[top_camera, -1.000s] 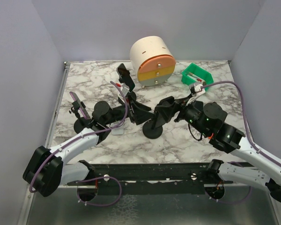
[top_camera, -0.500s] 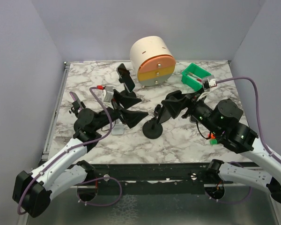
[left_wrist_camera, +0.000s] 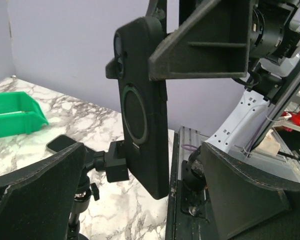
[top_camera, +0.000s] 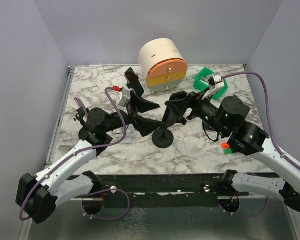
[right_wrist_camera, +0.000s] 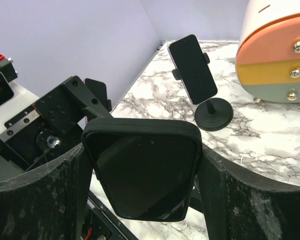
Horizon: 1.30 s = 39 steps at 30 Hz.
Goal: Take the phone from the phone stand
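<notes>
Top view: near the middle of the frame the phone stand (top_camera: 163,140) rests on the marble table (top_camera: 200,150). The phone (top_camera: 168,119) sits on top of it, black against black and hard to read. The right gripper (top_camera: 172,110) reaches in from the right and is clamped on the phone. The left gripper (top_camera: 158,114) comes from the left, spread wide, just beside it.

Left wrist view: the phone stands upright with its long axis vertical, camera bump at the top and ringed back toward this lens. The stand's clamp (left_wrist_camera: 116,167) holds it low on the back. The left fingers (left_wrist_camera: 37,197) fill the bottom corners, far apart and holding nothing.

Right wrist view: the dark screen faces the lens, and the right fingers (right_wrist_camera: 35,200) press both long edges across the phone's width. A second phone (right_wrist_camera: 192,67) stands at upper middle, beside a drawer unit (right_wrist_camera: 272,50).
</notes>
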Each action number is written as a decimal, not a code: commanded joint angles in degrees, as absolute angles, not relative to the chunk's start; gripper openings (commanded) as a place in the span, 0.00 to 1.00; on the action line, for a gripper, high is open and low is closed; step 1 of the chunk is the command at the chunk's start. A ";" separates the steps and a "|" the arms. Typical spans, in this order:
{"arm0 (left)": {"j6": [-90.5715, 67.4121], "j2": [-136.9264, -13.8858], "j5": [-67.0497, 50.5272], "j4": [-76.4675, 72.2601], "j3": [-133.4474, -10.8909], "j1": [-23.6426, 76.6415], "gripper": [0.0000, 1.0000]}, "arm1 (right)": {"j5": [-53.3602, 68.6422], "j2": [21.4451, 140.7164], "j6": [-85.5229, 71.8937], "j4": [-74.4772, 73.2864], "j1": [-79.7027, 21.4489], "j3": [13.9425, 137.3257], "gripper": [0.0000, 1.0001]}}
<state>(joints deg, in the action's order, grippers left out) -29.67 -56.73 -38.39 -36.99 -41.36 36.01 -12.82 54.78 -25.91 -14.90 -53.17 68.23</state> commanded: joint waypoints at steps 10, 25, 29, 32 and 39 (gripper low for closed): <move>-23.14 -59.21 -30.60 -28.37 -44.64 40.97 0.71 | -17.78 58.58 -28.73 -16.27 -53.00 75.20 0.01; -18.87 -59.47 -22.97 -23.47 -47.97 43.55 0.00 | -19.01 60.79 -29.41 -16.26 -52.95 76.09 0.02; -19.19 -57.91 -21.81 -23.55 -47.52 43.59 0.00 | -17.14 59.35 -28.57 -14.68 -53.00 74.06 0.19; -19.41 -56.88 -21.69 -23.55 -47.06 43.68 0.00 | -15.98 57.83 -28.10 -13.58 -53.00 72.25 0.36; -20.58 -55.22 -21.13 -23.55 -46.57 44.01 0.00 | -13.80 55.15 -27.95 -13.69 -52.95 69.52 0.80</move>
<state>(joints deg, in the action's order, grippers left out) -17.47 -57.95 -23.55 -20.95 -46.39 44.36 -17.98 58.24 -29.69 -15.49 -52.82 70.67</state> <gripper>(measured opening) 0.096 0.787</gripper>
